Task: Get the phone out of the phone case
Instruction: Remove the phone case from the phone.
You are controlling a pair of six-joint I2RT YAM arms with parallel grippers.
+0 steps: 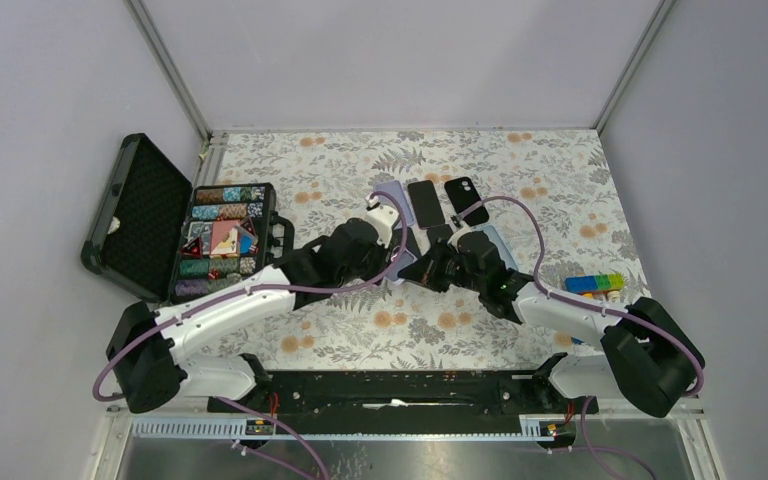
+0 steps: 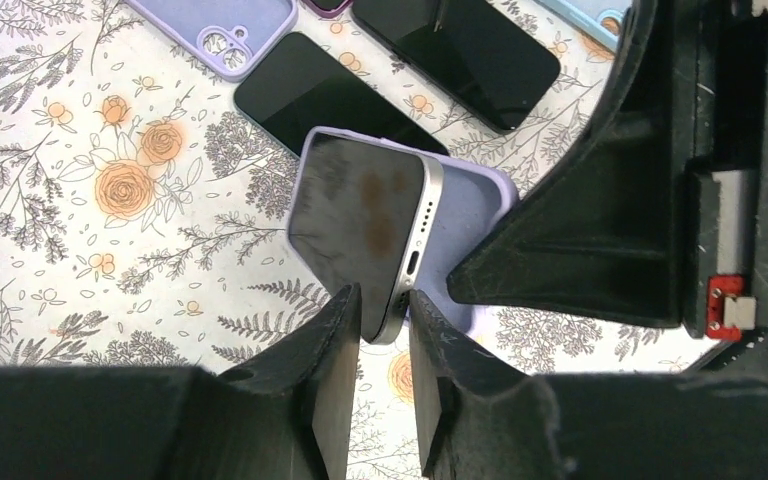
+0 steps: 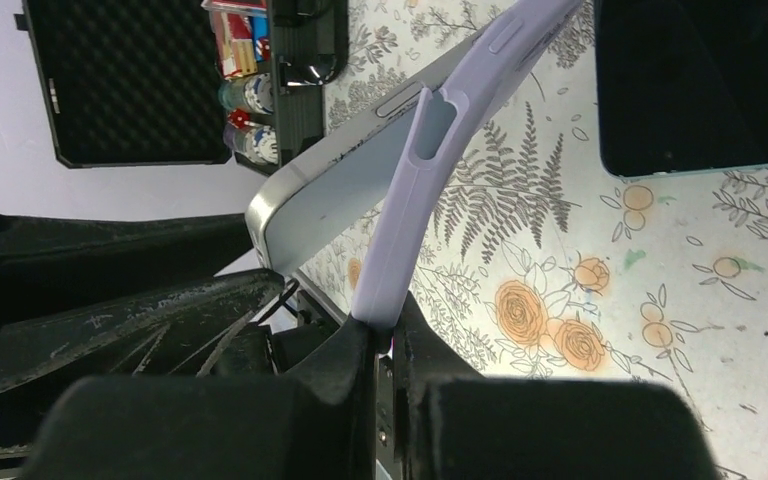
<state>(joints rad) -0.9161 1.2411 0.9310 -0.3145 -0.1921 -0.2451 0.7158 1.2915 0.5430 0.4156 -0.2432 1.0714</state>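
Observation:
In the left wrist view a phone [image 2: 360, 210] with a dark screen and a silver rim is tilted up out of a lilac phone case [image 2: 470, 230]. My left gripper [image 2: 385, 305] is part open around the phone's bottom corner, beside the charging port. In the right wrist view my right gripper [image 3: 385, 335] is shut on the edge of the lilac case [image 3: 410, 230], with the phone [image 3: 330, 200] angled away from it. In the top view the left gripper [image 1: 407, 250] and the right gripper [image 1: 428, 268] meet at the table's middle and mostly hide the phone and case.
Two dark phones [image 1: 423, 200] [image 1: 465, 198] and an empty lilac case [image 1: 390, 193] lie just beyond the grippers. An open black box [image 1: 222, 240] of colourful pieces stands at the left. Coloured blocks [image 1: 595, 285] lie at the right.

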